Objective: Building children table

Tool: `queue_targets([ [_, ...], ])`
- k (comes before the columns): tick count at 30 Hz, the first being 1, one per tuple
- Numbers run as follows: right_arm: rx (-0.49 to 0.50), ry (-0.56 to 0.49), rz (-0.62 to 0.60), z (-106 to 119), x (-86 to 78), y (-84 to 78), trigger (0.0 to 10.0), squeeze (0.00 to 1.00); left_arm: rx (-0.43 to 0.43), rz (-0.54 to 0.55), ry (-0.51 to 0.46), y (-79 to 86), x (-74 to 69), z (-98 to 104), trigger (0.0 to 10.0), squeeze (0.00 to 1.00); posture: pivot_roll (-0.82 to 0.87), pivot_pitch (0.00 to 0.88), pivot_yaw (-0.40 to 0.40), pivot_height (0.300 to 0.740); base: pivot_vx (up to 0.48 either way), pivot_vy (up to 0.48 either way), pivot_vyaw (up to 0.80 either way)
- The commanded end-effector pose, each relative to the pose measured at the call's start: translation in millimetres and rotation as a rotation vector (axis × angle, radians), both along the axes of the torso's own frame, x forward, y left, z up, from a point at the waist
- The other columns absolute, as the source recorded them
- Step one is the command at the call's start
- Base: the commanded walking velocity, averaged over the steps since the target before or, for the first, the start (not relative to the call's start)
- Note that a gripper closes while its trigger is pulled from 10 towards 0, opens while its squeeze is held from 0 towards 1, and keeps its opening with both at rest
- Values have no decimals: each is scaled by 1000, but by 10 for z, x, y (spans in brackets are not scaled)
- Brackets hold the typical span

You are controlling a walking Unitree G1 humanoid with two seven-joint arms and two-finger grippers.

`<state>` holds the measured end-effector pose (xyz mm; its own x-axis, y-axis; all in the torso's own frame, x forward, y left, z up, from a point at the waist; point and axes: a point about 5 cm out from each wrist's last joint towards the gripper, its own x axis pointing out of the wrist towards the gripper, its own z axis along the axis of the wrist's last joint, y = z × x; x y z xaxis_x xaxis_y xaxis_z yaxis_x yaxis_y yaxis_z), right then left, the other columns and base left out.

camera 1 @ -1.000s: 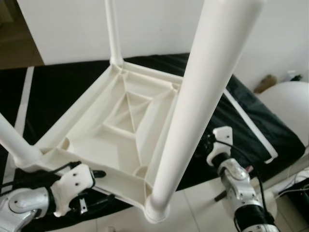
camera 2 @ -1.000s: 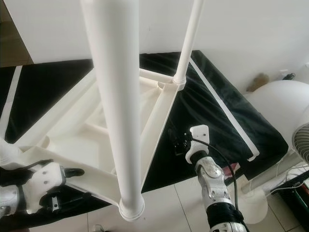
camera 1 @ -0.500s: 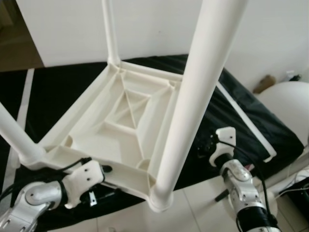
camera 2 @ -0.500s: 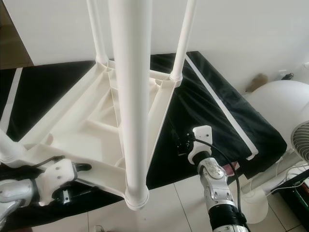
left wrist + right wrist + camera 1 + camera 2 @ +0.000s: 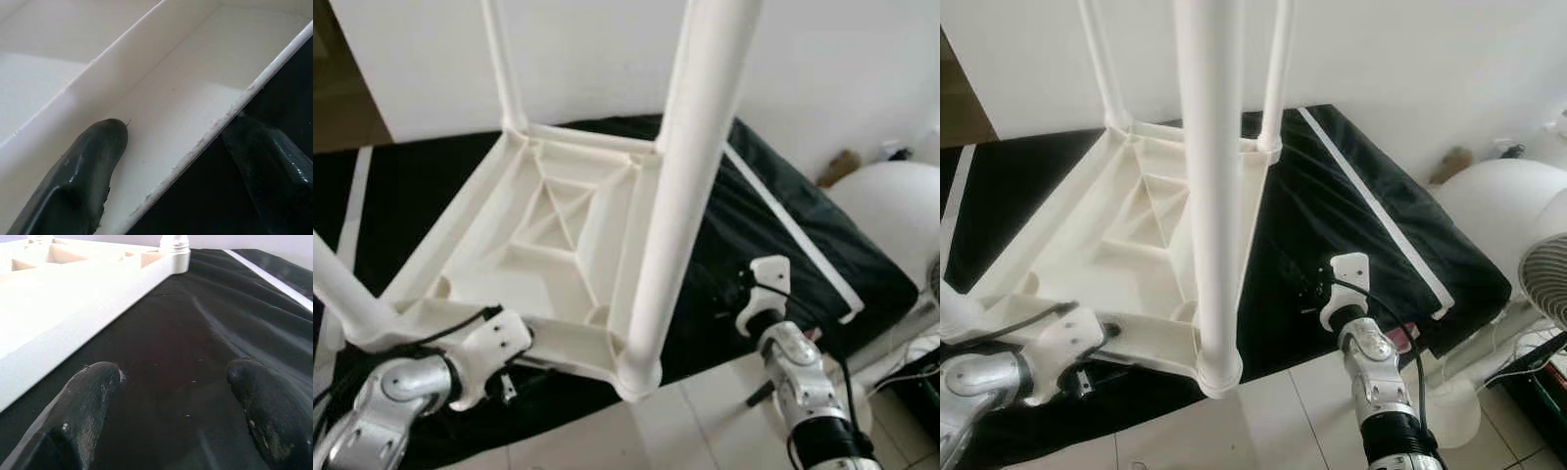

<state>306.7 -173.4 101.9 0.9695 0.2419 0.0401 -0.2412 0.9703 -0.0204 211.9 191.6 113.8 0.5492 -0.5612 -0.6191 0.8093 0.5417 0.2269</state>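
Table: your white children's table point(image 5: 548, 245) lies upside down, legs up, on the black bed cover point(image 5: 1351, 211).
Left gripper point(image 5: 181, 161): fingers open astride the table's near rim.
Right gripper point(image 5: 171, 396): fingers spread, over the cover's near edge beside the table.

It looked like a room in a home: a low bed or mattress under a black cover point(image 5: 1371, 235) with white stripes stood against a plain white wall point(image 5: 1410, 59), on a pale tiled floor point(image 5: 1283, 411). A fan point(image 5: 1542, 284) and loose cables point(image 5: 1528, 367) sat beside it
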Motion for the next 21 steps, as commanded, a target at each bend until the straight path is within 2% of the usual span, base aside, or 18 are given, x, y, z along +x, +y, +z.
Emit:
queue_targets([
  [1, 2, 4, 7, 3, 5, 13, 10000, 0, 176, 340, 49, 254, -111, -361, 10000, 0, 55, 65, -51, 740, 0, 0, 0],
  [5, 6, 8, 27, 0, 0, 40, 10000, 0, 158, 360, 70, 268, -120, -339, 10000, 0, 54, 58, -47, 740, 0, 0, 0],
  [7, 6, 11, 40, -3, -2, 58, 10000, 0, 78, 348, 6, 262, -82, -235, 10000, 0, 54, 56, -44, 740, 0, 0, 0],
  [8, 6, 11, 40, -3, -2, 58, 10000, 0, 78, 348, 6, 262, -82, -235, 10000, 0, 54, 56, -44, 740, 0, 0, 0],
  [11, 4, 12, 46, -7, 2, 71, 10000, 0, -75, 420, -57, 301, -3, -58, 10000, 0, 58, 50, -38, 740, 0, 0, 0],
  [12, 5, 12, 46, -6, 5, 72, 10000, 0, -105, 452, -104, 333, 17, -2, 10000, 0, 58, 50, -38, 740, 0, 0, 0],
  [13, 5, 12, 46, -6, 5, 72, 10000, 0, -105, 452, -104, 333, 17, -2, 10000, 0, 58, 50, -38, 740, 0, 0, 0],
  [14, 6, 11, 47, -5, 8, 74, 10000, 0, -148, 465, -178, 377, 30, 80, 10000, 0, 60, 49, -39, 740, 0, 0, 0],
  [15, 8, 11, 48, -5, 10, 79, 10000, 0, -262, 457, -228, 391, 34, 181, 10000, 0, 63, 47, -38, 740, 0, 0, 0],
  [17, 9, 11, 52, -7, 13, 88, 10000, 0, -431, 417, -315, 392, 11, 349, 10000, 0, 68, 45, -38, 740, 0, 0, 0],
  [18, 9, 11, 52, -7, 13, 88, 10000, 0, -431, 417, -315, 392, 11, 349, 10000, 0, 68, 45, -38, 740, 0, 0, 0],
  [19, 10, 12, 54, -10, 14, 94, 10000, 0, -516, 385, -355, 373, -14, 431, 10000, 0, 69, 44, -38, 740, 0, 0, 0],
  [20, 10, 12, 54, -10, 14, 94, 10000, 0, -516, 385, -355, 373, -14, 431, 10000, 0, 69, 44, -38, 740, 0, 0, 0],
  [21, 10, 12, 57, -14, 16, 103, 10000, 0, -584, 330, -349, 335, -42, 473, 10000, 0, 71, 39, -39, 740, 0, 0, 0],
])
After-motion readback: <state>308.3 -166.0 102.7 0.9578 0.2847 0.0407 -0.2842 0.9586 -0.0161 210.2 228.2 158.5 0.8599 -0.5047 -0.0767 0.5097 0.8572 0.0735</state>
